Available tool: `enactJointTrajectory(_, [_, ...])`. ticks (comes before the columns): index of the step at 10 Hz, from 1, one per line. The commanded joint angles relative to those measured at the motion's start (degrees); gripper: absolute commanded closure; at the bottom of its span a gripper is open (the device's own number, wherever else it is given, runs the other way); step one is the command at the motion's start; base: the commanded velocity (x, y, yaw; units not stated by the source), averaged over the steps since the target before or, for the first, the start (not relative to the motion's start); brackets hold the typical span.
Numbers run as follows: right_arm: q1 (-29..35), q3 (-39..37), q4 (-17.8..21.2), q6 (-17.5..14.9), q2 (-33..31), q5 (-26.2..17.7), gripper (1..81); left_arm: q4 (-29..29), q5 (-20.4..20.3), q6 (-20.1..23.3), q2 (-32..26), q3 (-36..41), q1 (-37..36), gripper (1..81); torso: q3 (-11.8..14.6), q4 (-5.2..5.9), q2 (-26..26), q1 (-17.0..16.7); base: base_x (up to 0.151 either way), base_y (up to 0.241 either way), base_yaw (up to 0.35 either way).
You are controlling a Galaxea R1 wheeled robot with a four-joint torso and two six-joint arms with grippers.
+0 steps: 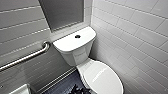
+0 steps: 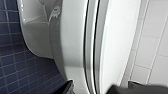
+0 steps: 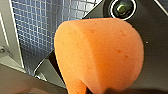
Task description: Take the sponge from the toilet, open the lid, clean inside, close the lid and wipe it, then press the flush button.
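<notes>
The white toilet (image 1: pixel 75 51) stands in a tiled corner with its oval lid (image 1: pixel 103 77) down. A dark round flush button (image 1: pixel 77 36) sits on the tank top. In the left wrist view the bowl's side (image 2: pixel 71 42) and the lid's edge (image 2: pixel 117 45) run close by. My left gripper (image 2: pixel 100 88) is open there, with a dark finger on either side of the rim. The orange sponge (image 3: pixel 100 55) is large in the right wrist view, and my right gripper (image 3: pixel 82 86) is shut on it.
A metal grab bar (image 1: pixel 27 56) runs along the left wall. White tiled wall (image 1: pixel 135 37) is close on the toilet's right. The floor (image 2: pixel 15 70) is small dark blue tiles. A white fixture (image 1: pixel 20 90) sits at the lower left.
</notes>
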Motion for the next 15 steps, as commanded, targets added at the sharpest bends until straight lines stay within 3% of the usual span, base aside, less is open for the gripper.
enactJointTrajectory(1, [0.47, 0.96, -0.91, 0.05, -1.7, -5.04, 81.1, -0.93, 2.62, -1.22, 1.19, 1.66, -6.72, 1.0, 0.0, 0.0, 0.0, 0.0, 0.0, 0.0, 0.0])
enactJointTrajectory(15, [1.53, 1.48, -0.91, 0.4, -1.52, -5.3, 81.1, -0.75, 2.8, -2.18, 11.03, -9.49, -9.63, 1.0, 0.0, 0.0, 0.0, 0.0, 0.0, 0.0, 0.0])
